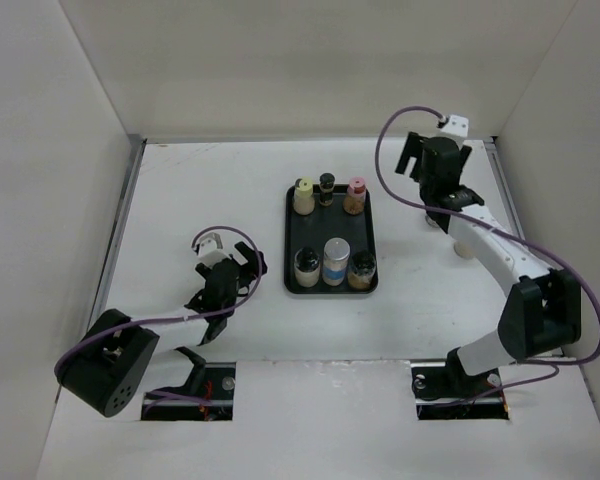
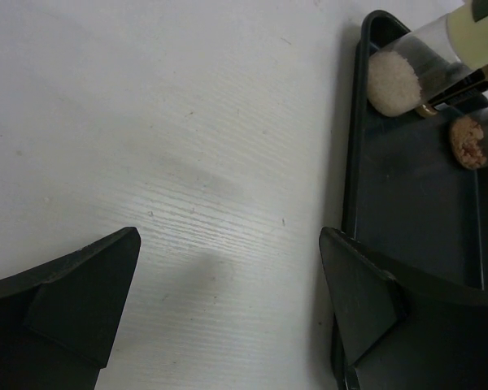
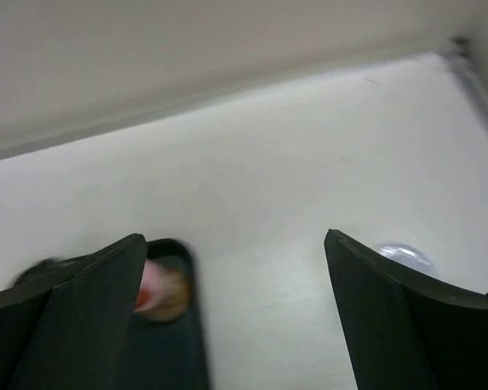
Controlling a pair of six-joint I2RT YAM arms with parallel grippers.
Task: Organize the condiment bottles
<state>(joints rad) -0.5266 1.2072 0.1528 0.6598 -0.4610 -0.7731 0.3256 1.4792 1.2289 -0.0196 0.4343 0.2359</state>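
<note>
Six condiment bottles stand in a flat black tray (image 1: pixel 291 238). The back row has a yellow-capped bottle (image 1: pixel 303 195), a black-capped one (image 1: pixel 326 188) and a pink-capped one (image 1: pixel 355 195). The front row has a black-capped jar (image 1: pixel 307 265), a taller silver-capped bottle (image 1: pixel 336 260) and another black-capped jar (image 1: pixel 361 268). My left gripper (image 1: pixel 242 262) is open and empty, just left of the tray; it also shows in the left wrist view (image 2: pixel 228 244). My right gripper (image 1: pixel 438 165) is open and empty, right of the tray near the back wall.
A pale bottle (image 1: pixel 463 246) stands on the table, partly hidden under my right arm. The right wrist view shows the pink-capped bottle (image 3: pixel 159 288) at the tray corner and a blurred silver cap (image 3: pixel 403 256). White walls enclose three sides.
</note>
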